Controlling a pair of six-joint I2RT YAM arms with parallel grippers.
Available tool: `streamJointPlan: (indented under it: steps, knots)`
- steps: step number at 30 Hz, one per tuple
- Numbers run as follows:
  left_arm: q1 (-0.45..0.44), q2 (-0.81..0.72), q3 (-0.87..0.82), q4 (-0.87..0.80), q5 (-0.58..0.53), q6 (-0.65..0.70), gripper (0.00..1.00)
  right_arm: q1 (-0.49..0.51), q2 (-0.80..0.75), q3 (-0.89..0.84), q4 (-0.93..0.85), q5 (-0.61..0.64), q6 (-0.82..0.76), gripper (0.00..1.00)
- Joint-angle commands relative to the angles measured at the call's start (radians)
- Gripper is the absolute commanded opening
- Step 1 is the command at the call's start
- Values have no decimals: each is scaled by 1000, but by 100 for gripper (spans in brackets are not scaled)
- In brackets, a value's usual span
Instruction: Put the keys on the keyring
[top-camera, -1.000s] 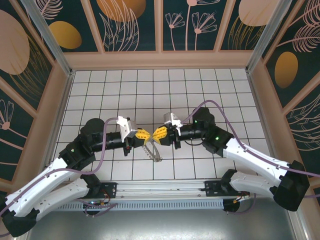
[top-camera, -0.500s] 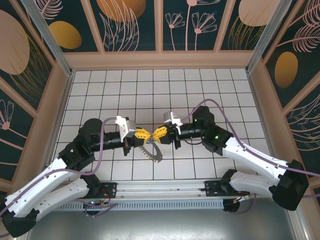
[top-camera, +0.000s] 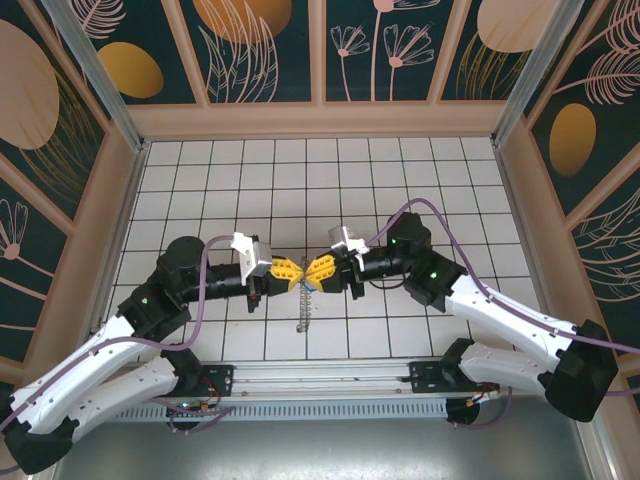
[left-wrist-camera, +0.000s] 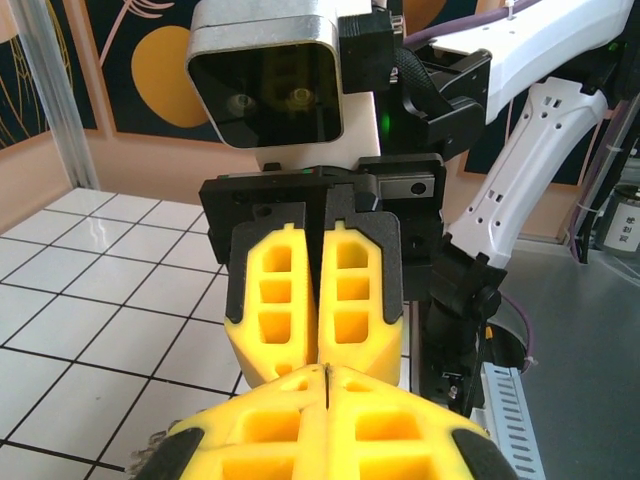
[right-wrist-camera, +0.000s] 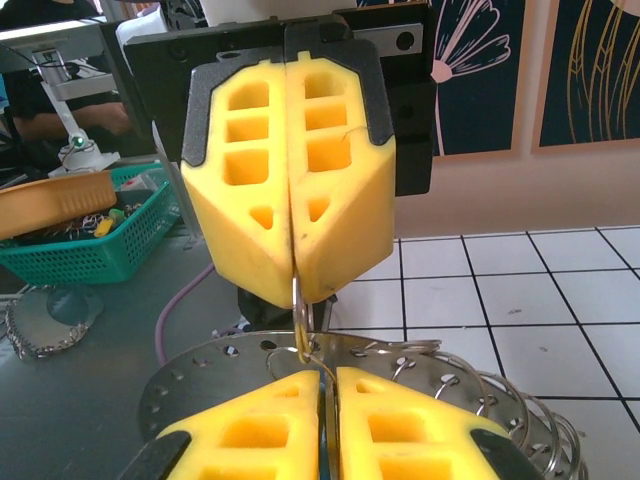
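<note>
From above, the left tool (top-camera: 287, 270) and right tool (top-camera: 320, 270) meet tip to tip, the flat grey metal keyring fringed with wire loops (top-camera: 305, 308) hanging just below. The left wrist view shows the left shut, the right slightly open. The right wrist view shows the left pinching a rim loop (right-wrist-camera: 298, 300), the right's hold unclear: steadying the ring, I judge; next, prise that loop open.

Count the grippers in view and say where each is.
2. The left gripper and the right gripper meet tip to tip above the tiled table, the left shut, the right slightly open. The left pinches a wire loop of the keyring, which hangs below.
</note>
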Motion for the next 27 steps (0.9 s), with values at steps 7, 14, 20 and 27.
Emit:
streamJointPlan:
  steps: [7,14,20,27]
  knots:
    - [0,6,21,79,71,-29,0,4,17,12,41,6,7,8]
    - [0,-7,31,64,56,-24,0,5,-1,-4,43,-3,13,15]
    - [0,-10,31,58,57,-24,0,5,-58,-60,62,-19,32,37]
    - [-1,-9,38,59,60,-22,0,10,-39,-70,61,-36,34,47]
